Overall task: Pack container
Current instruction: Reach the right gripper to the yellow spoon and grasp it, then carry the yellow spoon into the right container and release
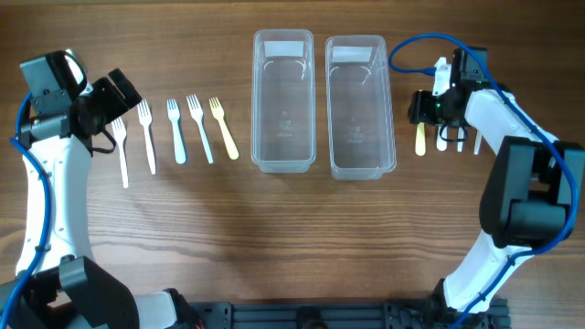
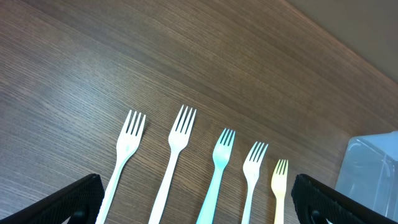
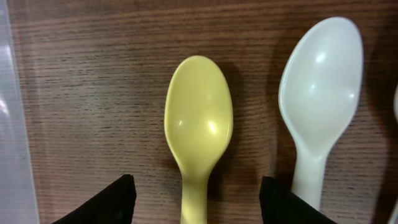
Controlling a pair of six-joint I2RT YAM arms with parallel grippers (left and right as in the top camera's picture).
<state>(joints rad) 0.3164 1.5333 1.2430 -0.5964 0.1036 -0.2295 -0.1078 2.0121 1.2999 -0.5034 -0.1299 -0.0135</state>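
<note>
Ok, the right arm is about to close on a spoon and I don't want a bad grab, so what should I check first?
1. Right tool open: ok, one finger on each side of the yellow spoon.
2. Yellow spoon centred in the gap: ok.
3. White spoon clear of the nearer finger: cannot tell; its handle lies close beside it.
4. Right container empty, open side up: ok.
5. Left tool out of the way: ok, open over the forks on the far side of both containers.
</note>
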